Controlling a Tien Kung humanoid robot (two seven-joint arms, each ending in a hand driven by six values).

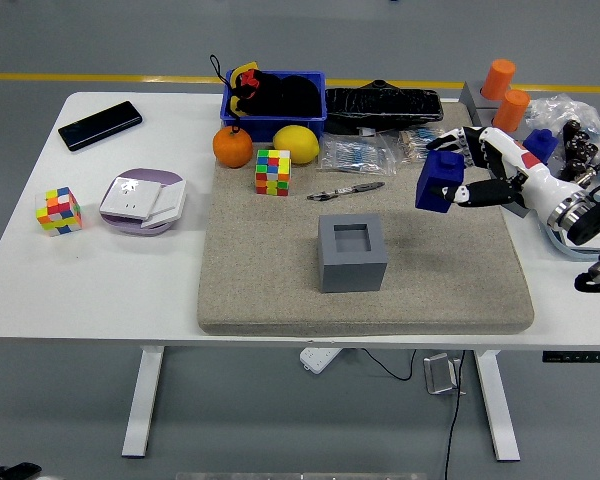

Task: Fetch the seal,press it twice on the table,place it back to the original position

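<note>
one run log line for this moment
right hand: shut on blue seal | seal: lifted, right of grey holder | holder: empty | left hand: not in view

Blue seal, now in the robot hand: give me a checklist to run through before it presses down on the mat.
1. Grip: the right robot hand is shut on the blue seal. Ok.
2. Seal clear of its grey holder: out, the socket is empty. Ok.
3. Seal orientation: tilted, not upright. Not ok for a flat press.
4. Landing spot: the beige mat below the seal is bare; the pen lies off to the side. Ok.
5. Height above the mat: cannot tell from one view.
6. Left robot hand: not in view.
</note>
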